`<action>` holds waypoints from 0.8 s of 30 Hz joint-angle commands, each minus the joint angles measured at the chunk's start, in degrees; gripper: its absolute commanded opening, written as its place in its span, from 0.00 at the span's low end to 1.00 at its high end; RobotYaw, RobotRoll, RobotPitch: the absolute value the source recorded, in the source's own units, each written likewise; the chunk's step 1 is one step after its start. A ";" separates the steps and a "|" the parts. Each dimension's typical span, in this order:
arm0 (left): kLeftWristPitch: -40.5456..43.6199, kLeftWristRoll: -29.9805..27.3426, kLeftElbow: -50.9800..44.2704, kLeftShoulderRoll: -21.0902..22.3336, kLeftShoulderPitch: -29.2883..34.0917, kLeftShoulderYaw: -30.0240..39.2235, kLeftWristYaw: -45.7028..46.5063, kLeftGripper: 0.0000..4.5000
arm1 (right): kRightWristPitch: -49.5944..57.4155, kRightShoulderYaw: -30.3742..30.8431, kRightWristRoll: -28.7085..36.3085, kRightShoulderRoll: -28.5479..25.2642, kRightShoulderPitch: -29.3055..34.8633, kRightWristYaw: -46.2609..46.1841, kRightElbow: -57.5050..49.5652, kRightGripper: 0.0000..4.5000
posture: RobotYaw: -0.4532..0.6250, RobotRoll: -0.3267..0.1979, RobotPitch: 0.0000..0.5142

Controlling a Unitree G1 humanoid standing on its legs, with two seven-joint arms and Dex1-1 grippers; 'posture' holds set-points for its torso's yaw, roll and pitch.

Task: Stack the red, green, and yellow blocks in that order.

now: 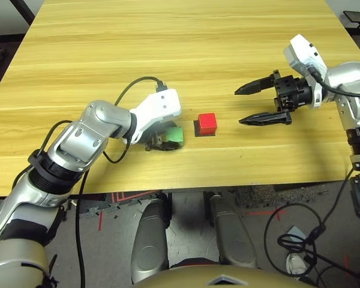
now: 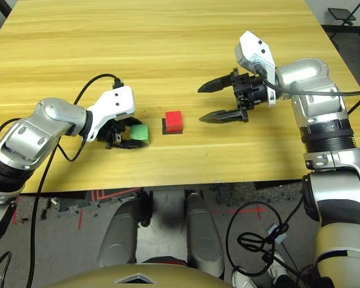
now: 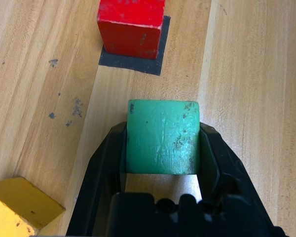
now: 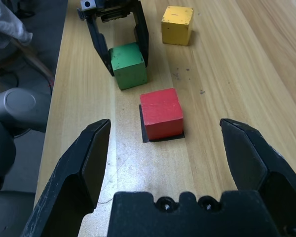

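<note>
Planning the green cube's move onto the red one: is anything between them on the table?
Nothing visible. The green block, in the left claw, faces the red block across bare wood; the yellow block sits off to the side.

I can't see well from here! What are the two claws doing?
Left claw: closed on the green block, which sits on the table.
Right claw: wide open, holding nothing.

My light wooden table stands on grey floor marked with red tape.
</note>
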 commanded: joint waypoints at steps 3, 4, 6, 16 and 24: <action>0.86 -0.67 0.21 -0.43 -7.20 -0.64 -3.44 0.46 | -0.17 -1.14 0.20 -1.34 1.75 0.15 -1.24 1.00 | 0.52 0.69 0.53; 0.51 -0.49 0.89 -0.48 -8.99 -1.11 -4.41 0.46 | -0.17 -1.16 0.24 -1.53 2.04 0.41 -1.25 1.00 | 0.52 0.69 0.53; -0.22 -0.17 2.66 -1.07 -12.66 -1.97 -6.13 0.46 | -0.92 -1.20 0.16 -2.13 3.23 1.19 -1.07 1.00 | 0.52 0.71 0.52; -2.88 1.41 11.25 -8.08 -21.98 -5.75 -9.94 0.46 | -4.08 -2.56 0.62 -3.42 9.32 0.84 -3.08 1.00 | 0.47 0.77 0.51; -5.96 4.48 16.87 -11.48 -21.72 -7.19 -8.61 0.46 | -1.86 -4.45 1.67 -4.67 12.47 -1.11 -7.56 1.00 | 0.42 0.78 0.52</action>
